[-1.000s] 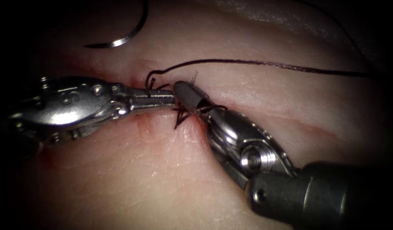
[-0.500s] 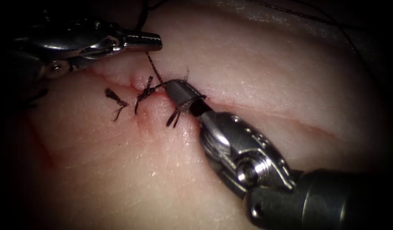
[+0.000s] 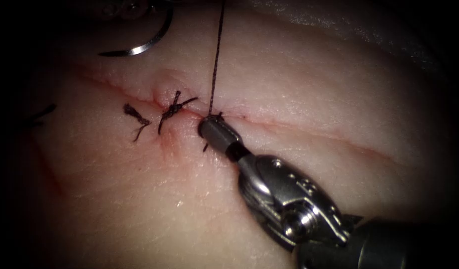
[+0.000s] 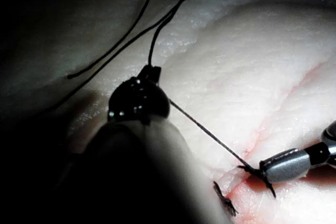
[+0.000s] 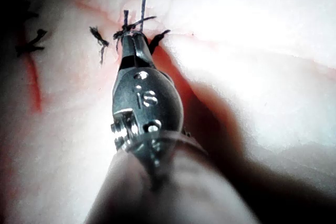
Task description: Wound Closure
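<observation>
- Dark thread (image 3: 215, 55) runs taut and nearly straight up from the cut (image 3: 289, 127) in the endoscope view.
- The right tool (image 3: 208, 125) sits with its jaws pressed together at the knot on the cut, pinching the thread's short end there.
- The left tool (image 4: 149, 73), seen in the left wrist view, pinches the thread partway along, its jaws closed on it; the strand stretches tight from there to the right tool (image 4: 265, 170).
- The needle (image 3: 145, 42) lies free on the tissue (image 3: 299, 84) left of the taut strand, held by neither tool and not in the tissue.
- Tied stitches with cut ends of thread (image 3: 135, 117) sit on the cut to the left of the right tool.
- Red fluid (image 3: 165, 142) stains the tissue around them.
</observation>
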Controlling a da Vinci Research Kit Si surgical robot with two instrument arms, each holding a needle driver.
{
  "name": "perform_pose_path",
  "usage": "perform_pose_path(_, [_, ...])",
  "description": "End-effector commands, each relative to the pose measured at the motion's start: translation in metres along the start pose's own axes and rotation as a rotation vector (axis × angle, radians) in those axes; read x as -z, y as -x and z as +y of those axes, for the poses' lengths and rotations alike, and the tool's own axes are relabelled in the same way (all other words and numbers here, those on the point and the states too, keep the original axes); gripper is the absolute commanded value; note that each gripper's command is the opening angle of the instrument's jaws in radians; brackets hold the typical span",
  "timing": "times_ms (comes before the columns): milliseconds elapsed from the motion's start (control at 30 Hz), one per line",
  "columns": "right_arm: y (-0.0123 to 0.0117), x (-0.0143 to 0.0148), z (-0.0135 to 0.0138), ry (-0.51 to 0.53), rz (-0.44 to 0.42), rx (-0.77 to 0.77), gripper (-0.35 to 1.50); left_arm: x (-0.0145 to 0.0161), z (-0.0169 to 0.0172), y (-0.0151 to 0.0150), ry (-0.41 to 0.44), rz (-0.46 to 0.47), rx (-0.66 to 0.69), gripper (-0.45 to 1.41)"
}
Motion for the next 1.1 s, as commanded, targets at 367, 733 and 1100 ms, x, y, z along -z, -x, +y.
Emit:
perform_pose_path(367, [0.0015,-0.0002,-0.0006,-0.011,-0.029,0.044,-0.35,0.0004,-0.0043,-0.0094,-0.071,0.101,-0.089,-0.45])
perform_pose_path(733, [0.0059,-0.0001,0.0,-0.03,-0.149,0.101,-0.35,-0.0017,-0.0063,-0.011,-0.101,0.117,-0.113,-0.45])
perform_pose_path(1100, [0.0083,0.0005,-0.0014,-0.055,-0.228,0.105,-0.35,-0.0015,-0.0066,-0.0118,-0.122,0.104,-0.16,-0.45])
